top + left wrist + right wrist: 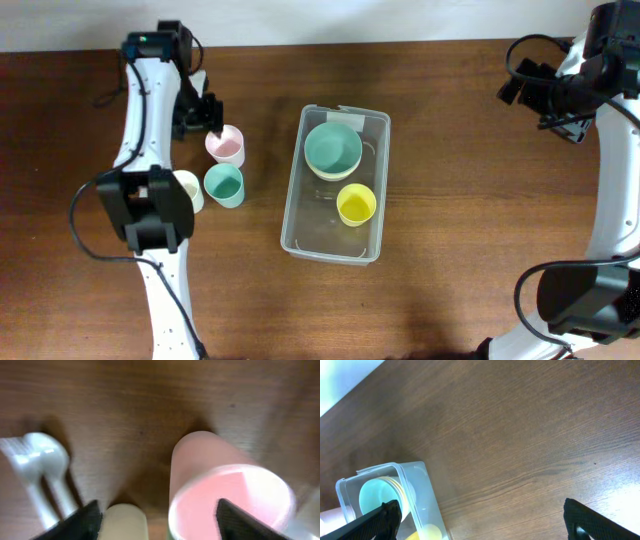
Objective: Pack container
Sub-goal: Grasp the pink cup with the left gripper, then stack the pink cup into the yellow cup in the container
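Observation:
The clear plastic container (300, 215) lies in the middle of the table. It holds a teal bowl (333, 148) nested in a yellowish bowl, and a yellow cup (356, 204). A pink cup (227, 147), a teal cup (224, 185) and a cream cup (190, 190) stand to its left. My left gripper (208, 115) is open at the pink cup. In the left wrist view (157, 521) one finger is over the pink cup's (200, 460) mouth and the other is outside it. My right gripper (548, 105) is open and empty at the far right, well away from the container (422, 490).
A white plastic fork and spoon lie on the wood left of the pink cup, with the cream cup (125, 522) near the left finger. The left arm runs over the cups' left side. The right wrist view shows the teal bowl (375, 496) and bare brown wood.

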You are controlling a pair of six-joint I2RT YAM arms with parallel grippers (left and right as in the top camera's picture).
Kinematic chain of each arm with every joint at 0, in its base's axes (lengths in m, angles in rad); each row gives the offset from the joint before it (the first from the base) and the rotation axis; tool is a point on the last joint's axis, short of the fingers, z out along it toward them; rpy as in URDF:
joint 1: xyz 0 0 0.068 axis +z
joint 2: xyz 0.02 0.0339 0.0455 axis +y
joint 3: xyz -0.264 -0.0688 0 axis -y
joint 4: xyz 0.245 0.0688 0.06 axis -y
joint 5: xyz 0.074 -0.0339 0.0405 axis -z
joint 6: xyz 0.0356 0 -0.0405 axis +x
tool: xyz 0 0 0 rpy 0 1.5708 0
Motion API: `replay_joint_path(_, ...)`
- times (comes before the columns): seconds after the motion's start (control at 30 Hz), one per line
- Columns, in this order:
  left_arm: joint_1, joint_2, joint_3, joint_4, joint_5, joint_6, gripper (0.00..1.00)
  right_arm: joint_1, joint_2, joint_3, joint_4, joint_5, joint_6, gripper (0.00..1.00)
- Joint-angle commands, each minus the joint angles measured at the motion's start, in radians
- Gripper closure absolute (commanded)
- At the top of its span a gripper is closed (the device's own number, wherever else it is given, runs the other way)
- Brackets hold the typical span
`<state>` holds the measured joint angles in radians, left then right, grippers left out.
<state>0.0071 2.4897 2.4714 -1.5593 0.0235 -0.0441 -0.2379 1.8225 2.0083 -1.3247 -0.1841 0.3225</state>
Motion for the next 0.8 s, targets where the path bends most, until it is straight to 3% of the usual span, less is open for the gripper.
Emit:
replay_joint_path(0.0,-0.004,0.049,-0.004,0.008,0.029,-0.008,0.35,0.003,0.000,0.006,0.000,0.002,0.007,0.01)
replay_joint_path(0.13,-0.004,0.076,-0.004,0.063,0.029,-0.008,0.45,0.003,0.000,0.006,0.000,0.002,0.007,0.01)
replay_joint_path(0.17,-0.004,0.080,-0.004,0.064,0.029,-0.008,0.55,0.003,0.000,0.006,0.000,0.002,0.007,0.01)
replay_joint_path(0.23,-0.004,0.082,-0.004,0.058,0.029,-0.008,0.94,0.003,0.000,0.006,0.000,0.002,0.007,0.01)
replay_joint_path(0.27,-0.004,0.082,-0.003,0.058,0.029,-0.008,0.99,0.003,0.000,0.006,0.000,0.002,0.007,0.01)
replay_joint_path(0.4,-0.004,0.079,0.051,0.019,0.021,-0.008,0.99,0.003,0.000,0.006,0.000,0.002,0.007,0.01)
replay_joint_path(0.57,-0.015,0.079,0.322,-0.129,0.042,-0.008,0.99,0.003,0.000,0.006,0.000,0.002,0.007,0.01)
replay_joint_path(0.63,-0.045,0.015,0.364,-0.129,0.132,-0.008,0.99,0.003,0.000,0.006,0.000,0.002,0.007,0.01)
replay_joint_path(0.77,-0.166,-0.122,0.373,-0.129,0.134,0.014,0.99,0.003,0.000,0.006,0.000,0.002,0.007,0.01)
